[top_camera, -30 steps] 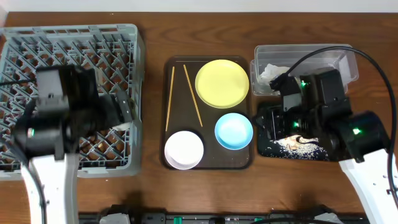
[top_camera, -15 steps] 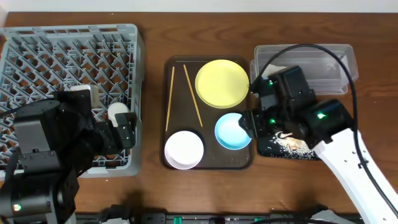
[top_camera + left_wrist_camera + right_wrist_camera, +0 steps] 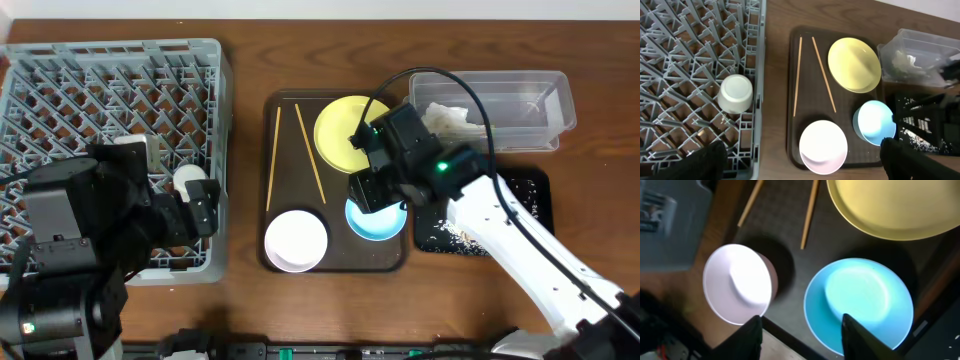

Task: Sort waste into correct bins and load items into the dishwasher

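Note:
The grey dish rack [image 3: 110, 60] holds the small white cup [image 3: 190, 180], also in the left wrist view [image 3: 735, 93]. My left gripper [image 3: 202, 212] is open and empty by the rack's right edge, high above the table [image 3: 802, 152]. The yellow plate [image 3: 340, 125], two chopsticks [image 3: 273, 160], white bowl [image 3: 296, 240] and light blue bowl [image 3: 380, 222] lie on the brown tray. My right gripper [image 3: 372, 190] is open and empty over the blue bowl's near-left rim [image 3: 802, 330]. The tissue [image 3: 445, 115] lies in the clear tub [image 3: 520, 100]. Rice scraps [image 3: 455, 235] lie in the black tray [image 3: 525, 195]. No snack wrapper shows.
The dark brown serving tray [image 3: 335, 262] sits between the rack and the bins. My right arm reaches across the black tray and the tub's left end. Bare wooden table shows along the front edge.
My right arm has swung left from over the black tray to over the blue bowl. My left arm drew back from the rack, uncovering the cup in it, then held still.

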Motion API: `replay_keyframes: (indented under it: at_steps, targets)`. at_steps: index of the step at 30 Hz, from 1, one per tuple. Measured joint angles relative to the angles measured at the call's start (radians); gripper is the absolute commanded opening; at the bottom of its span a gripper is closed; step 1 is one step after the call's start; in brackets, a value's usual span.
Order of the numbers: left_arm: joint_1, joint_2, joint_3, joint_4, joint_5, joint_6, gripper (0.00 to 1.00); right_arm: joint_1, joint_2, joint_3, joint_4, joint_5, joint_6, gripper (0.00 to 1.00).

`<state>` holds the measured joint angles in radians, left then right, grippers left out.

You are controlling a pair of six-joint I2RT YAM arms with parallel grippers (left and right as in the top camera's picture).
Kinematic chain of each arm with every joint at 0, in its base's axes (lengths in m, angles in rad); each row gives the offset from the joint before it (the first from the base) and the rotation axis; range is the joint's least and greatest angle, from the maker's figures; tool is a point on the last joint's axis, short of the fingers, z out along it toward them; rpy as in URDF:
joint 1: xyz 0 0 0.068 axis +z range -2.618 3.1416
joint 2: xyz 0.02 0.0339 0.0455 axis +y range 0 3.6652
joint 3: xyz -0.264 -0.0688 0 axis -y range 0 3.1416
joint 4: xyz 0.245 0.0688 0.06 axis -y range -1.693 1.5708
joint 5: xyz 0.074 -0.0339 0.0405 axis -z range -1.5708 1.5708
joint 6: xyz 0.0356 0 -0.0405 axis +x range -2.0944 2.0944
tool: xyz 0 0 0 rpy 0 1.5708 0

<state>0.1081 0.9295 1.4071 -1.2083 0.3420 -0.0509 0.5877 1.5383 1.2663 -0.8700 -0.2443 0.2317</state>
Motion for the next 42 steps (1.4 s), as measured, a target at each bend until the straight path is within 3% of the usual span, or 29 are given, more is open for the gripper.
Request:
replay_keyframes:
  at_steps: [7,14,15,24,32,42]
  targets:
    - [0.0,0.0,0.0,0.0,0.0,0.0,0.98,-0.018,0.003,0.0,-0.035,0.092,0.063,0.59]
    - [0.0,0.0,0.0,0.0,0.0,0.0,0.98,-0.054,0.003,0.0,-0.057,0.098,0.134,0.85]
    - [0.0,0.0,0.0,0.0,0.0,0.0,0.98,-0.053,0.003,0.0,-0.048,0.084,0.138,0.99]
    - [0.0,0.0,0.0,0.0,0.0,0.0,0.98,-0.028,0.003,0.0,-0.028,-0.123,0.162,0.99]
    - [0.0,0.0,0.0,0.0,0.0,0.0,0.98,-0.061,-0.03,-0.002,-0.085,-0.198,0.087,0.99]
    - [0.0,0.0,0.0,0.0,0.0,0.0,0.98,-0.13,-0.499,-0.006,0.023,-0.093,-0.193,0.99]
